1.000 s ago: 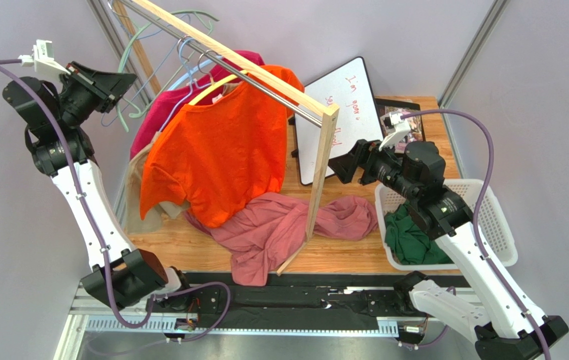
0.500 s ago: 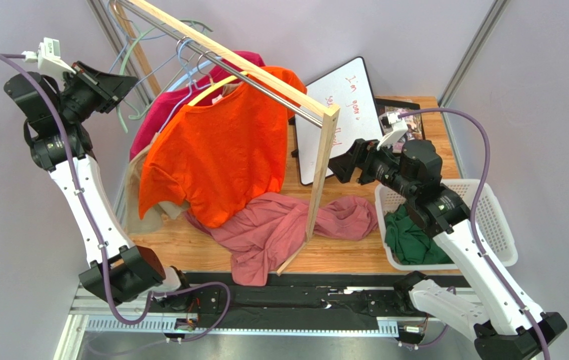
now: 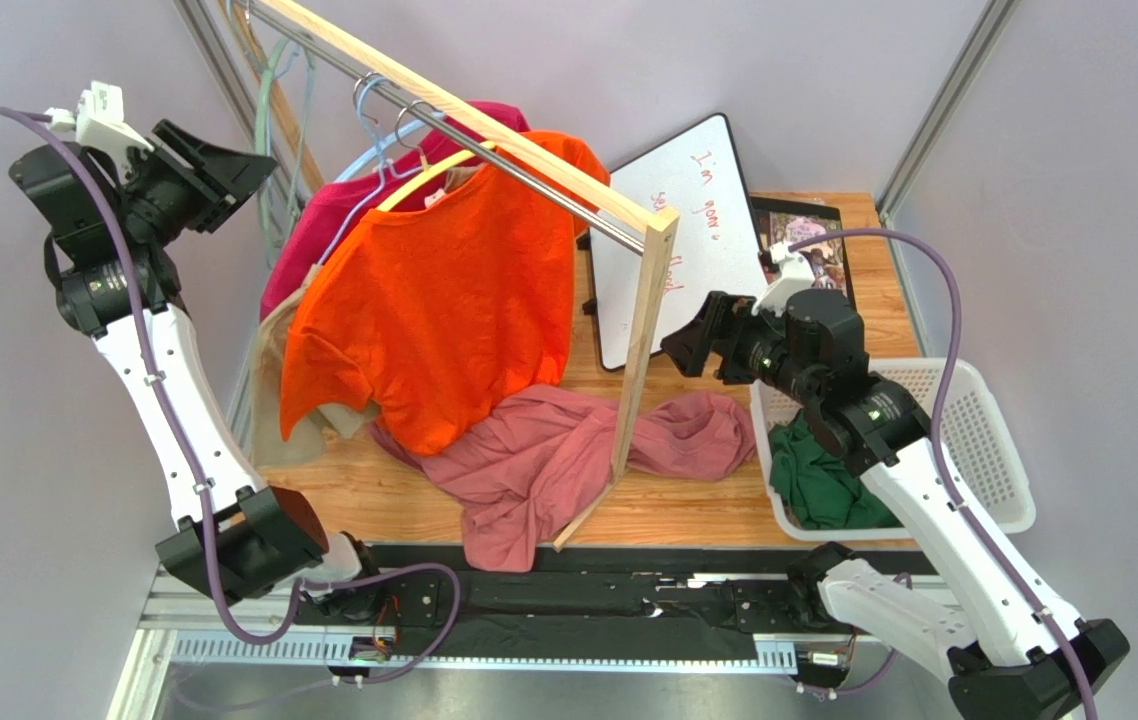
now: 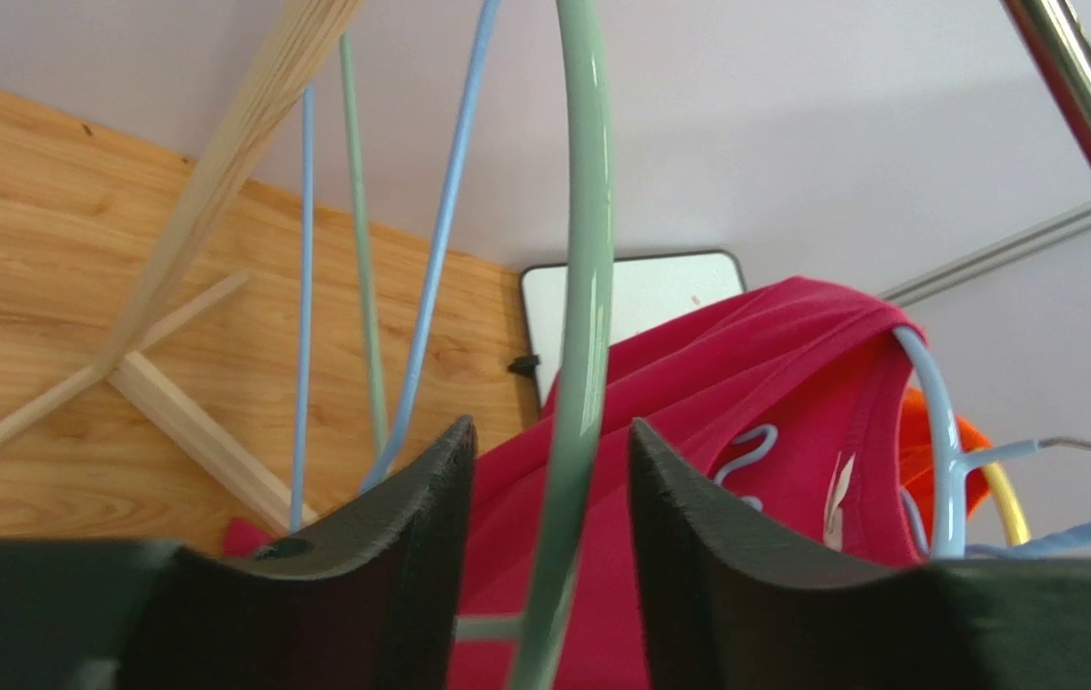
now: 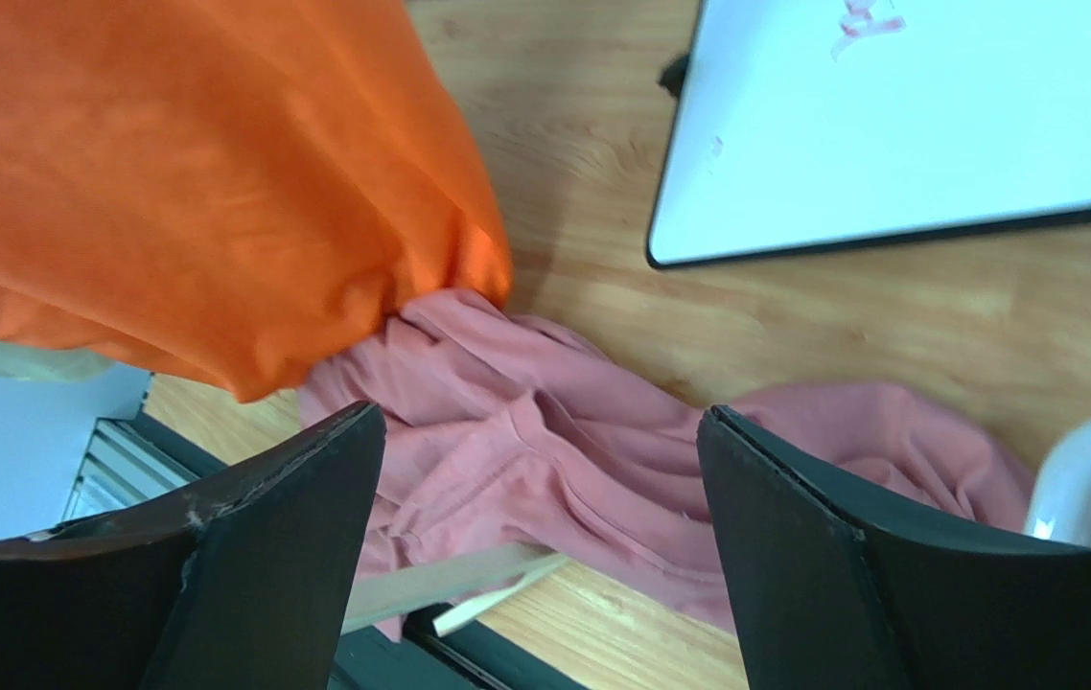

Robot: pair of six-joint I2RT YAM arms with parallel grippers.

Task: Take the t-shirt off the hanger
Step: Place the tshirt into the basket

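While the left tool (image 4: 551, 431) stands parted around a green hanger (image 4: 583, 216), seemingly not pinching it, the orange t-shirt (image 3: 440, 308) hangs on its yellow hanger (image 3: 433, 173) directly left of the right tool (image 5: 537, 424), which gapes empty, facing its lower corner.

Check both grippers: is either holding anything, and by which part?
Nothing held. The left gripper stands open around the green hanger bar without clamping it; the right gripper is open and empty.
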